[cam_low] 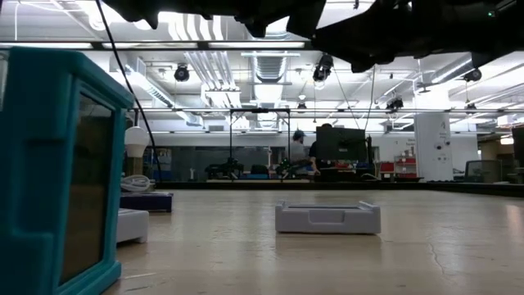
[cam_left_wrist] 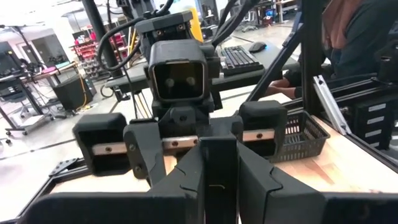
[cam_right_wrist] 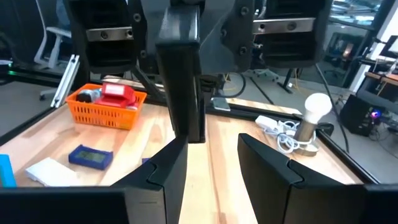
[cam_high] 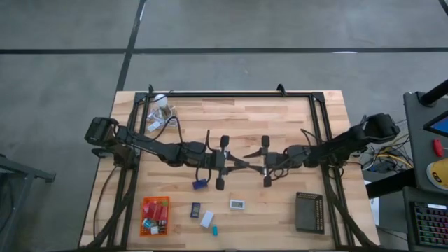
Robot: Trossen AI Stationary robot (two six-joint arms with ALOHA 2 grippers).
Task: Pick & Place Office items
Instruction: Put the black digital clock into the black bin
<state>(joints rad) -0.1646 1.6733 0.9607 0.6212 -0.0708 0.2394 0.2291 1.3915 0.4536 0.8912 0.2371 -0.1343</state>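
Grey concrete floor (cam_high: 280,28); ceiling strip lights (cam_low: 98,45).

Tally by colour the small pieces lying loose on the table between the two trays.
navy pieces: 2
white pieces: 2
teal piece: 1
Total: 5
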